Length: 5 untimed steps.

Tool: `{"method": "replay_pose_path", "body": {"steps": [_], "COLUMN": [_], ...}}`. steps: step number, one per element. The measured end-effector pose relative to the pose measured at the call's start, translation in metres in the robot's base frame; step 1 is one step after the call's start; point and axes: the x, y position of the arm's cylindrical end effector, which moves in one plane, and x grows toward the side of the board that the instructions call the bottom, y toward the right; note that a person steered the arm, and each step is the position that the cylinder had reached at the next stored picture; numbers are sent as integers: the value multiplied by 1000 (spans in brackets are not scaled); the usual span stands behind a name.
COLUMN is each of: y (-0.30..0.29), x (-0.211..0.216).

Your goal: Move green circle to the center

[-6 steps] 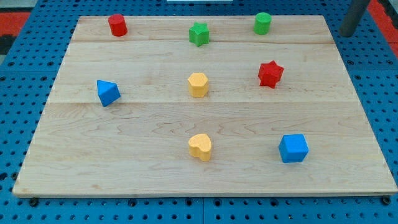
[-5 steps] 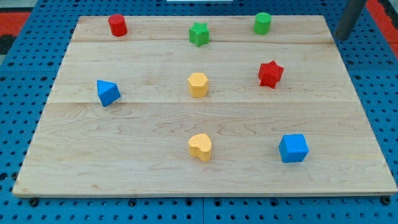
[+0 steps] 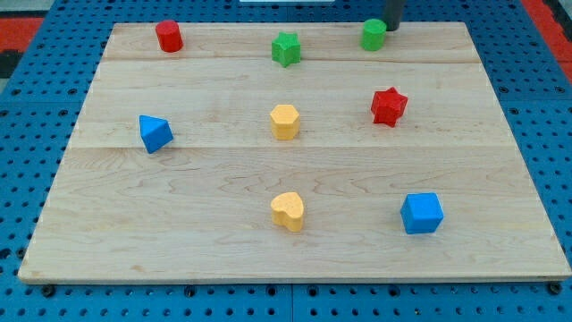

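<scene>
The green circle is a small green cylinder near the top edge of the wooden board, right of the middle. My tip is at the view's top, right against the upper right side of the green circle; it looks to be touching it. A yellow hexagon block stands near the board's middle.
A green star stands left of the green circle. A red cylinder is at the top left, a red star at the right. A blue triangular block is at the left, a yellow heart and a blue cube lower down.
My tip has moved from off the board's top right corner leftward to the green circle. The green circle has shifted slightly to the left.
</scene>
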Motion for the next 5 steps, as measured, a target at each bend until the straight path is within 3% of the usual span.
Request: {"method": "replay_pose_path", "body": {"steps": [1,2,5], "y": [-52,-101,-96], "x": [49,68,100]}}
